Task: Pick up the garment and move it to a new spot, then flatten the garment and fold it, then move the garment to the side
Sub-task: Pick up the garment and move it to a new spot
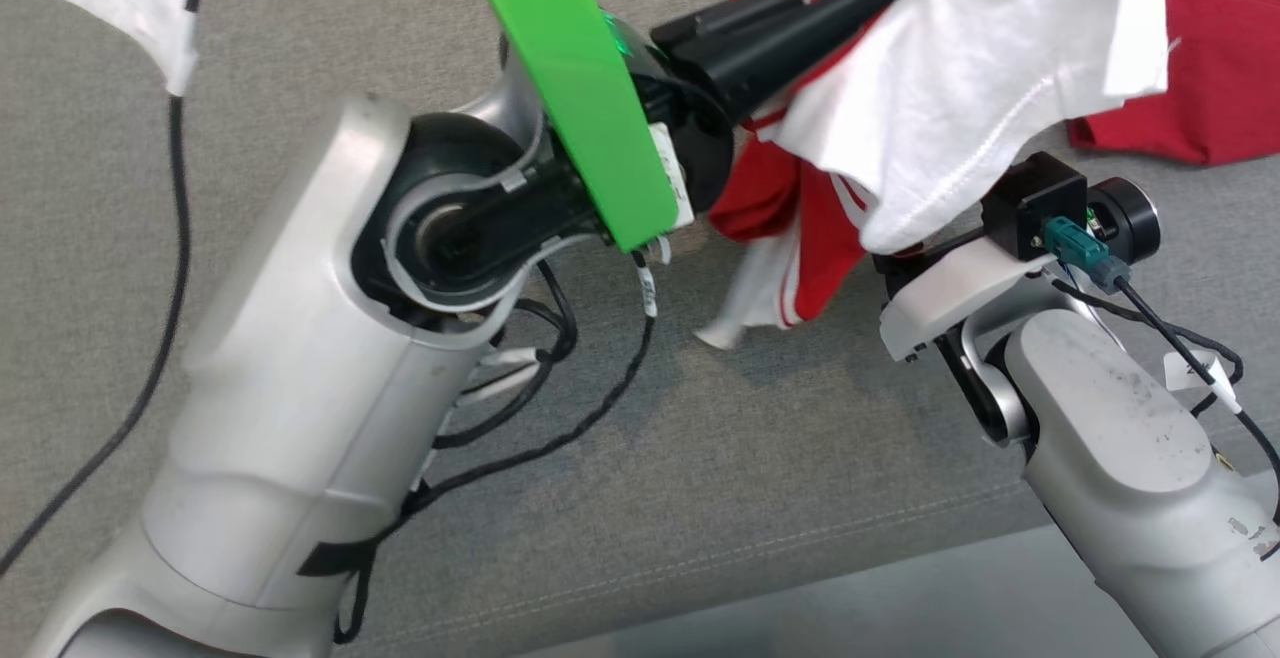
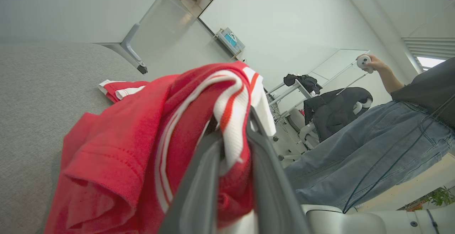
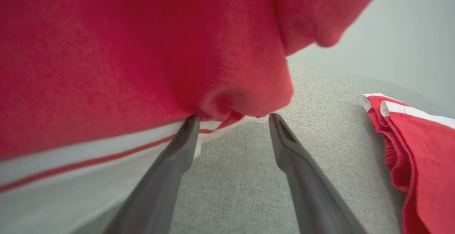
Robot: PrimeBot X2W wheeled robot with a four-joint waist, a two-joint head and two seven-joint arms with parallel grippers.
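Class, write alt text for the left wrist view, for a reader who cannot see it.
The left end effector pinches a bunched red and white garment, with a grey surface behind it. At right stands a person in jeans, holding a white controller.

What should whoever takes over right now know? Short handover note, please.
Left gripper: shut on the garment, holding it up off the grey surface.
Right gripper: open beneath the hanging cloth, gripping nothing.
Garment: red and white, bunched; more red cloth lies on the surface at far right.
Done: pickup.
Left: set it at a new spot, flatten, fold, move aside.
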